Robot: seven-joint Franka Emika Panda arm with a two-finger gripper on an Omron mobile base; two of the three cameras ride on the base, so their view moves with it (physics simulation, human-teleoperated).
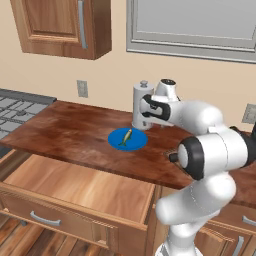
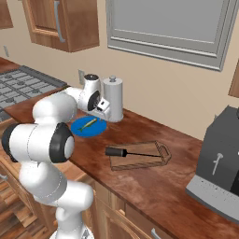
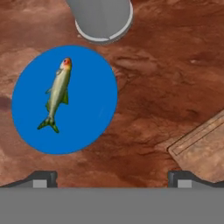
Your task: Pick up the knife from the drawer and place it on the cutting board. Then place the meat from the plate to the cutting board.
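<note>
Wide-open, empty gripper (image 3: 112,178) hovers beside plate (image 3: 87,127) bearing meat (image 3: 57,94), paper-towel roll (image 3: 103,17) behind.

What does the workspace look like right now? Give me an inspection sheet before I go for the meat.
Surface: brown wooden counter, drawer below it pulled open, its visible floor bare.
Knife: knife lies along the cutting board, black handle sticking out past the end toward the plate.
Meat: fish-shaped meat lies on the blue plate, not yet moved.
Clutter: paper-towel roll upright behind the plate; dark coffee machine at the counter's far right.
Gripper: gripper open, holding nothing, above the counter between plate and board.
Cables: nothing seen.
Surroundings: stove, wall cabinets, window, wall sockets.
</note>
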